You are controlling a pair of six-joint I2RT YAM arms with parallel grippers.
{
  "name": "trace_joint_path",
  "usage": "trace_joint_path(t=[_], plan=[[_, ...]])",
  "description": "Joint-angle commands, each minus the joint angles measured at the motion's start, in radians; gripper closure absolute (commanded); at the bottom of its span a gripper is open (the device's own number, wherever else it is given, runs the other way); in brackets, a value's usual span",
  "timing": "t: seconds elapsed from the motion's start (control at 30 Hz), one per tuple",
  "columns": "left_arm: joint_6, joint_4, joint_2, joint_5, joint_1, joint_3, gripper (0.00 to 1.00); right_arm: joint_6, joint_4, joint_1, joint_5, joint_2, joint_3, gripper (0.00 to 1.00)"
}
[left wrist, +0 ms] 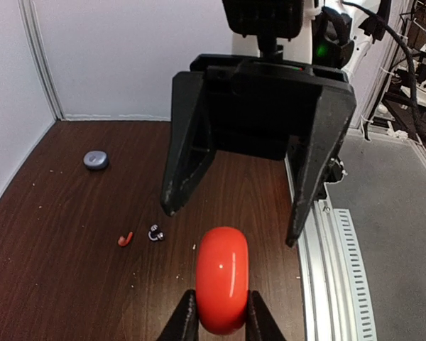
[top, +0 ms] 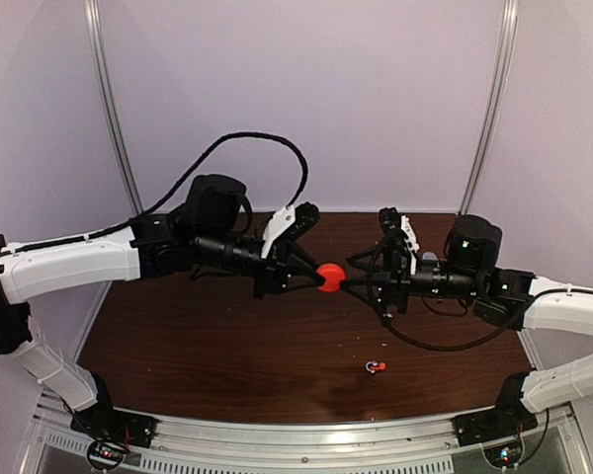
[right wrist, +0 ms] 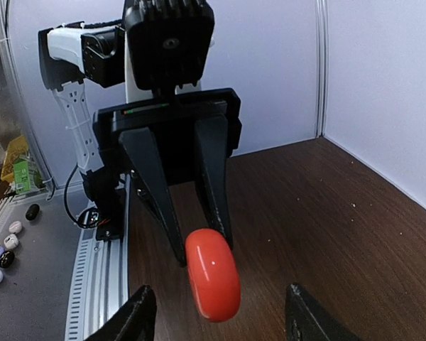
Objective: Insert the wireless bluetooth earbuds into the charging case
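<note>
clamping the glossy red charging case (left wrist: 221, 273) edge-on in mid-air, the left gripper (left wrist: 220, 314) bites its rounded rim. just beyond, the right gripper (left wrist: 231, 226), jaws apart, should pinch the lid squarely. farther off, a hooked red earbud (left wrist: 125, 239) and silvery earbud (left wrist: 155, 233) lie on the wood-grain table (left wrist: 64, 284).

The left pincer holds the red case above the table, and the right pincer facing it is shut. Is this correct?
Not quite. The left pincer does hold the red case above the table, but the right pincer facing it is open, not shut: the right wrist view shows its fingers wide apart.
</note>
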Motion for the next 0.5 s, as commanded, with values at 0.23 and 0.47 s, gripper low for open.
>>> trace_joint_path(t=[0.23, 0.47], plan=[[0.103, -0.171, 0.031, 0.100, 0.005, 0.055, 0.97, -0.069, -0.315, 0.004, -0.032, 0.000, 0.076, 0.42], [0.116, -0.194, 0.067, 0.145, 0.005, 0.088, 0.97, -0.099, -0.381, 0.032, -0.046, 0.062, 0.140, 0.44]])
